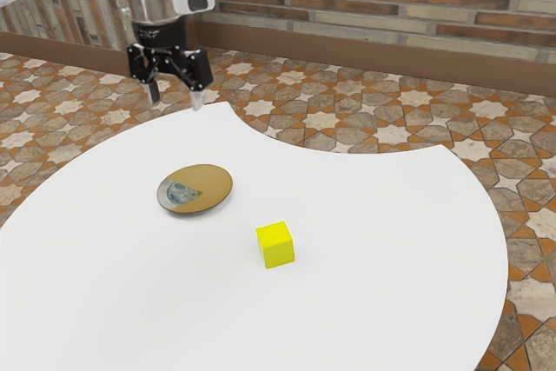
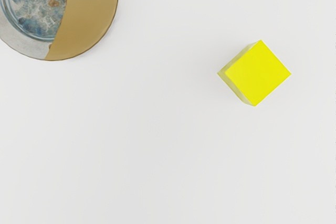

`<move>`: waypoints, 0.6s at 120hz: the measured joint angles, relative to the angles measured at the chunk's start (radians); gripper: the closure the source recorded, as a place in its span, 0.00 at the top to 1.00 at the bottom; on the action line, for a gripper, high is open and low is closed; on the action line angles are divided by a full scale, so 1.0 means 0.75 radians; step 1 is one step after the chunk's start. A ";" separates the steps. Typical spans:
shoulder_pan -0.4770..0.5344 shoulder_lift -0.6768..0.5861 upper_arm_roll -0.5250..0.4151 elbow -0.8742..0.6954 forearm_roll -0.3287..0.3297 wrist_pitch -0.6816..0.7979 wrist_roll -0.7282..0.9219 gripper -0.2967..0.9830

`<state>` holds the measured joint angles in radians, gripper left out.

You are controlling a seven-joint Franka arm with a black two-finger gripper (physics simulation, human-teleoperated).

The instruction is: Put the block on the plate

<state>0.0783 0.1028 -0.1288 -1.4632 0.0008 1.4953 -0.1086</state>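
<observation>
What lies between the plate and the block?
Just the white table lies between the plate and the block; both the exterior view and the wrist view show that.

table [image 1: 382, 241], tiled floor [image 1: 347, 106], brick wall [image 1: 373, 2]

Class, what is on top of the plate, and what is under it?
Nothing rests on the plate; only its own colours show. Under it is the table; the part it covers cannot be seen.
</observation>
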 joint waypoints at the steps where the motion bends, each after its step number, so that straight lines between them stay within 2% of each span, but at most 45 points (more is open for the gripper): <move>1: 0.000 0.001 0.000 0.000 0.000 0.002 0.000 0.77; 34: -0.003 0.059 0.000 0.013 -0.022 0.049 0.060 0.77; 72: -0.055 0.257 0.000 0.043 -0.055 0.165 0.414 0.77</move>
<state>0.0372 0.2955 -0.1288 -1.4308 -0.0401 1.6192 0.2019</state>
